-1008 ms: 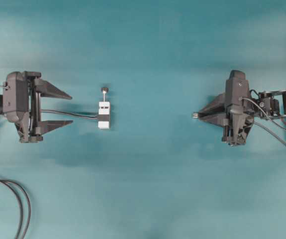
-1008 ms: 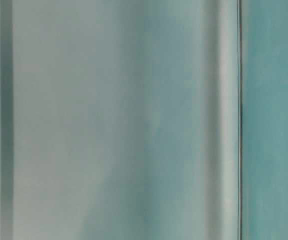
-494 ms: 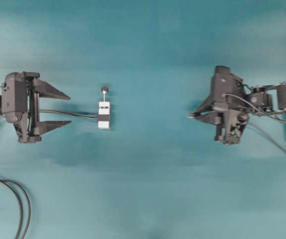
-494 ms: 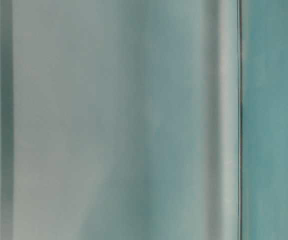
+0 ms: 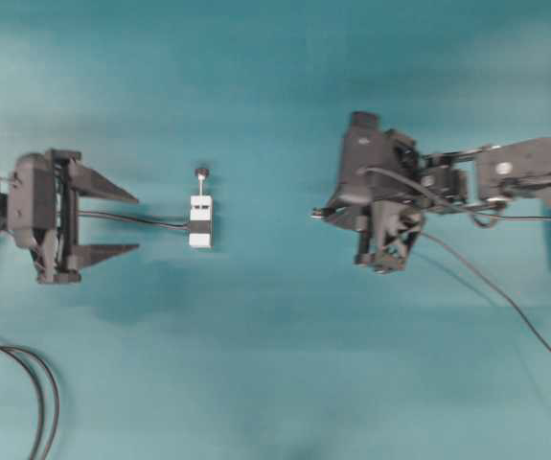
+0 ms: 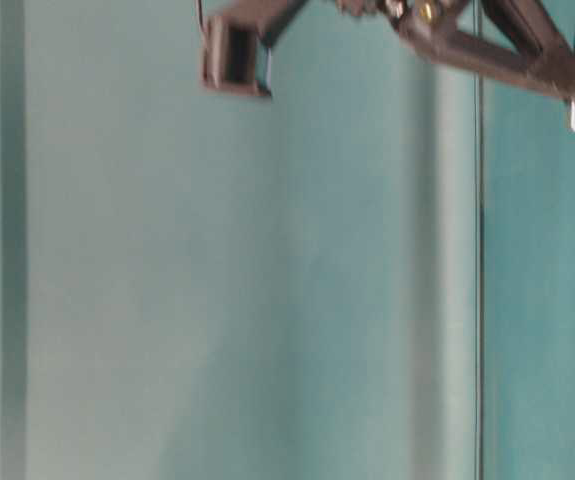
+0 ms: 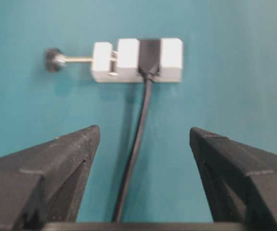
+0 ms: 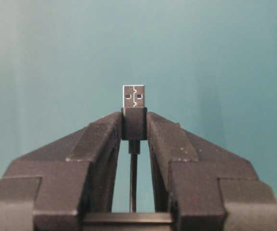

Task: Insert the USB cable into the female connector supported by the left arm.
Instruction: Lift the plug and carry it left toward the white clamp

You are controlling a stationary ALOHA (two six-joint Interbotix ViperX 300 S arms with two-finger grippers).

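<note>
Teal bench (image 5: 275, 383) all round me. My right fingers (image 8: 134, 126) pinch the plug (image 8: 134, 110), raised well right of the connector (image 5: 201, 221), which lies loose left of centre. My left fingers (image 7: 143, 159) gape wide, short of it, straddling its cable (image 7: 136, 159). Unsupported, it would likely slide away; clamping that cable could twist it.
</note>
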